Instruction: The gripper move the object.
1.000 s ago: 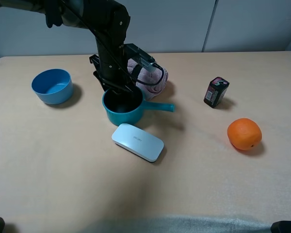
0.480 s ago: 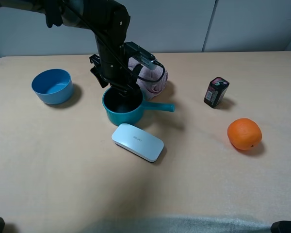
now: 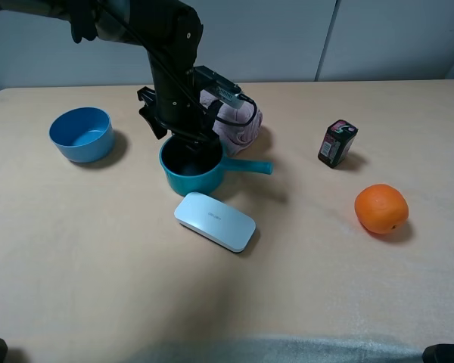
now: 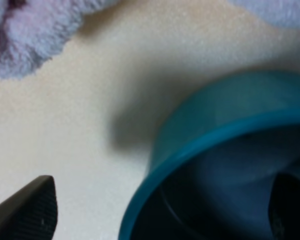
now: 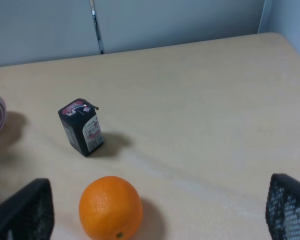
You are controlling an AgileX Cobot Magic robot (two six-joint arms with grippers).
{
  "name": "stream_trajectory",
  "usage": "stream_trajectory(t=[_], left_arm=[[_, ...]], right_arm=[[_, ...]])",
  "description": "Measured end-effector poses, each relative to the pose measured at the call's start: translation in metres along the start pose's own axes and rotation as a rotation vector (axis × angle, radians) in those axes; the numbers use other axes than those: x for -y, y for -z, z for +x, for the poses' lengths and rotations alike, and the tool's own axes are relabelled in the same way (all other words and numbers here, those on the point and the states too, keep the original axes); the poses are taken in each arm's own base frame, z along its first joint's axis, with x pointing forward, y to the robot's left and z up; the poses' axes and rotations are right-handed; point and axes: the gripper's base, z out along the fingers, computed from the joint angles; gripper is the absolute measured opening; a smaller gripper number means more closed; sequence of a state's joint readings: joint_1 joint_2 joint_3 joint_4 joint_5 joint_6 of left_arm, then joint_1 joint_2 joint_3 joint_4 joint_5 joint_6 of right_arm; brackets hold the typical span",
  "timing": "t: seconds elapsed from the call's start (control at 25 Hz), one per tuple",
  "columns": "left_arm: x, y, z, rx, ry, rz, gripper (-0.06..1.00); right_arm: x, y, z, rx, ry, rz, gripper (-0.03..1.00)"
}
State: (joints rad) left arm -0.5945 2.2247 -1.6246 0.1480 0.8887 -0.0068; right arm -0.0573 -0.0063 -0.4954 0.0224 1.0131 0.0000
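Observation:
The teal saucepan (image 3: 191,168) with a dark inside stands on the table left of centre, its straight handle (image 3: 250,166) pointing right. My left gripper (image 3: 183,141) hangs at the pan's far rim. In the left wrist view (image 4: 160,210) its jaws stand apart. One fingertip (image 4: 30,210) is outside the pan's wall (image 4: 225,125). The other fingertip (image 4: 290,205) is inside the pan. The fingers do not press on the wall. My right gripper (image 5: 157,215) is open and empty, looking over the right side of the table.
A pink-white towel (image 3: 238,121) lies just behind the pan. A white flat box (image 3: 214,221) lies close in front of it. A lighter blue bowl (image 3: 81,134) is at the left. A small dark carton (image 3: 337,142) and an orange (image 3: 380,208) are at the right.
My left gripper has opened wider at the pan's rim. The saucepan and the other things have not moved.

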Motion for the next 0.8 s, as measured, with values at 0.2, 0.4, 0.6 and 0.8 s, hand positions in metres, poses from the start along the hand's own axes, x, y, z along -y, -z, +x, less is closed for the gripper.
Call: stream_trajectory(t=[0.2,0.4,0.6,0.8], left_arm=[[-0.004,0.032,-0.003,0.067,0.013,-0.001,0.85],[-0.008,0.067,-0.002,0.120,0.021,-0.007,0.85],[-0.011,0.096,0.003,0.142,0.030,-0.012,0.85],[-0.012,0.127,0.014,0.144,0.034,-0.016,0.85]], right_arm=[[0.000,0.000,0.000,0.000,0.000,0.000,0.67],[0.000,0.000,0.000,0.000,0.000,0.000,0.67],[0.000,0.000,0.000,0.000,0.000,0.000,0.67],[0.000,0.000,0.000,0.000,0.000,0.000,0.67]])
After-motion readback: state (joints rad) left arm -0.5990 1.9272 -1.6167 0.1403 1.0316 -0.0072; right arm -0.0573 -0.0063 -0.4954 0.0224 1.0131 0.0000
